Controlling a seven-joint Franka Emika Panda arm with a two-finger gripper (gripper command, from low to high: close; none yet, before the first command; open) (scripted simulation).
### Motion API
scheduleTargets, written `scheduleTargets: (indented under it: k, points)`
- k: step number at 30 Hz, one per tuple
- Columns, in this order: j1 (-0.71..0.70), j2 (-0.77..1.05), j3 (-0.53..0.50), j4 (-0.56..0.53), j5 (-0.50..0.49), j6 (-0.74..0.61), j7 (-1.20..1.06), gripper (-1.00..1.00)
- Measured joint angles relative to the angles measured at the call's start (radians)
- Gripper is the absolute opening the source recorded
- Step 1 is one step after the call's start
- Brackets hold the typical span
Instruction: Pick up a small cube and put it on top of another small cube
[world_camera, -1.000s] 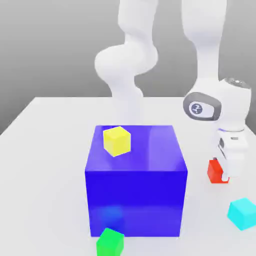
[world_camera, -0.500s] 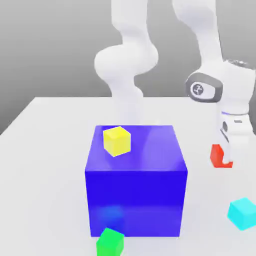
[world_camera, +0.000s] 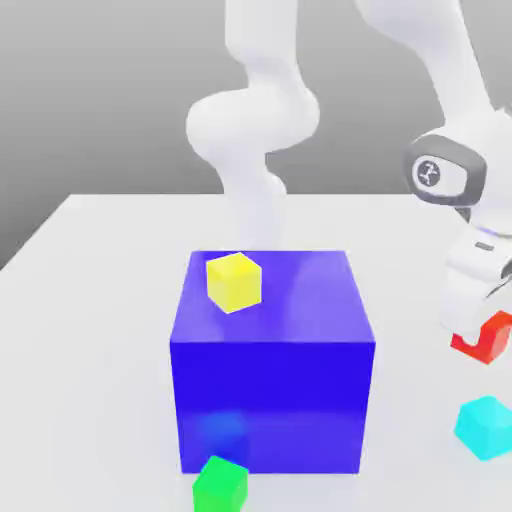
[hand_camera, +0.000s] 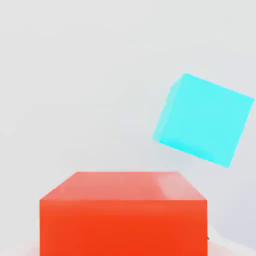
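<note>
The small red cube (world_camera: 487, 338) hangs tilted just above the table at the exterior view's right, with my gripper (world_camera: 472, 328) shut on it. In the hand view the red cube (hand_camera: 122, 212) sits close under the camera. A cyan cube (hand_camera: 202, 120) lies on the white table beyond it. In the exterior view that cyan cube (world_camera: 487, 427) rests on the table a little nearer the camera than the held cube. A yellow cube (world_camera: 235, 281) sits on top of the big blue cube (world_camera: 272, 390).
A green cube (world_camera: 220, 485) lies at the front foot of the big blue cube. The arm's white links rise behind the blue cube. The white table (world_camera: 90, 330) stretches to the exterior view's left.
My gripper shut on the red cube, raised it off the table and carried it toward the exterior view's right, closer to the cyan cube. The other cubes stayed put.
</note>
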Motion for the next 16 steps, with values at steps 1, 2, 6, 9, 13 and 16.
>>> scheduleTargets:
  k: [1,2,6,9,13,16]
  points:
    - [-0.004,0.005,-0.007,0.017,0.002,-0.011,0.044,-1.0]
    - [-0.007,0.011,-0.014,0.033,0.004,-0.022,0.087,-1.0]
    - [-0.02,0.032,-0.042,0.1,0.016,-0.067,0.26,-1.0]
    - [-0.023,0.077,-0.058,0.135,0.023,-0.057,0.347,-1.0]
    - [-0.022,0.198,-0.063,0.143,0.024,0.055,0.362,1.0]
    - [-0.022,0.198,-0.063,0.143,0.024,0.055,0.362,1.0]
